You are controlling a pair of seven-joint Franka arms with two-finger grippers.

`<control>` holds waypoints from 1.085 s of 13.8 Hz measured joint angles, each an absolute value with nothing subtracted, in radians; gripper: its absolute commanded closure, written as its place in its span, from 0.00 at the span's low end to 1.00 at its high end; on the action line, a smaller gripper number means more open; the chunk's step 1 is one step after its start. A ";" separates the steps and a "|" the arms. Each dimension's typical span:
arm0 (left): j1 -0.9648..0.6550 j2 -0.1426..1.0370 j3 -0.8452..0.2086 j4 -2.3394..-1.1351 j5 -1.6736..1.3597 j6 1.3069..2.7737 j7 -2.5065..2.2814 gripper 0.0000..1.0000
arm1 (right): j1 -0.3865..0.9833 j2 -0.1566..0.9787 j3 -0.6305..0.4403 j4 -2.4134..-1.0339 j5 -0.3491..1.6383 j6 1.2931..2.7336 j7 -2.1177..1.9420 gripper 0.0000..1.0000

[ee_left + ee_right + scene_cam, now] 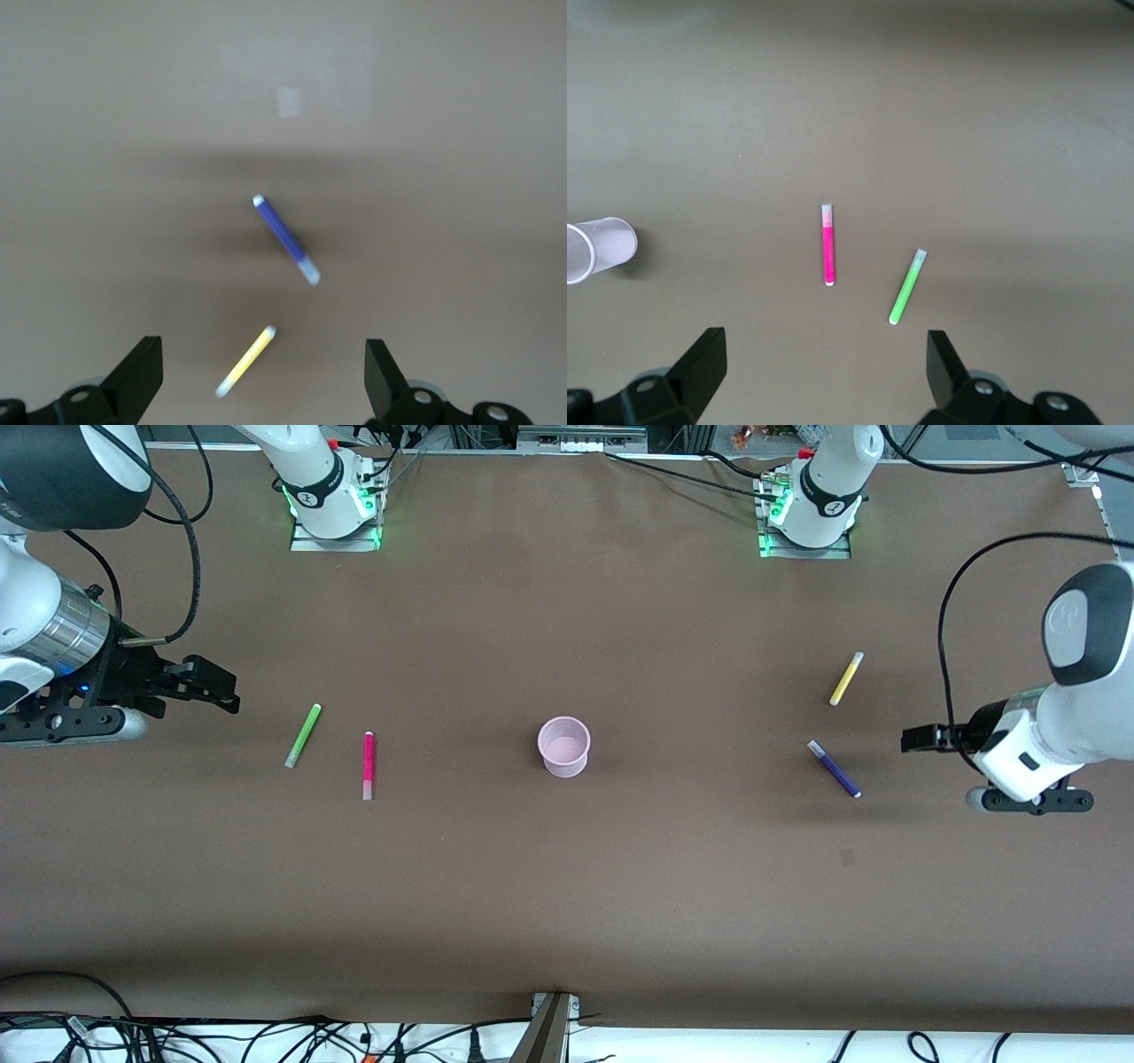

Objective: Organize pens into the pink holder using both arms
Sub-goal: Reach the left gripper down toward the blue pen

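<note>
Holder mid-table between two pen pairs, one toward each arm's end.

Table cover is plain flat brown, no pattern. Pink holder is pale pink throughout, rim slightly lighter. Green pen is light green with a pale grey-white end; magenta pen is hot magenta-pink with a pale whitish-pink end. Yellow pen is yellow with a white tip; purple pen is deep purple-blue with a pale end. Arms are white with black joint bands and black cables; left gripper and right gripper are both black. Bases glow green at the edges.
</note>
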State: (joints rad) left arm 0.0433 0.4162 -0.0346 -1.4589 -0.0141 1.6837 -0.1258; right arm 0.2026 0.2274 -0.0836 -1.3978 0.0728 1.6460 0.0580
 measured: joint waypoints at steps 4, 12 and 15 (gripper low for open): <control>0.087 0.474 -0.030 -1.518 -0.014 1.821 -0.330 0.00 | 0.205 0.227 -0.078 -1.398 0.073 1.648 0.058 0.00; 0.092 0.499 -0.032 -1.830 -0.015 2.223 -0.547 0.00 | 0.209 0.227 -0.078 -1.397 0.073 1.669 0.058 0.00; 0.085 0.511 -0.037 -1.848 -0.015 2.263 -0.586 0.00 | 0.209 0.227 -0.078 -1.397 0.073 1.676 0.058 0.00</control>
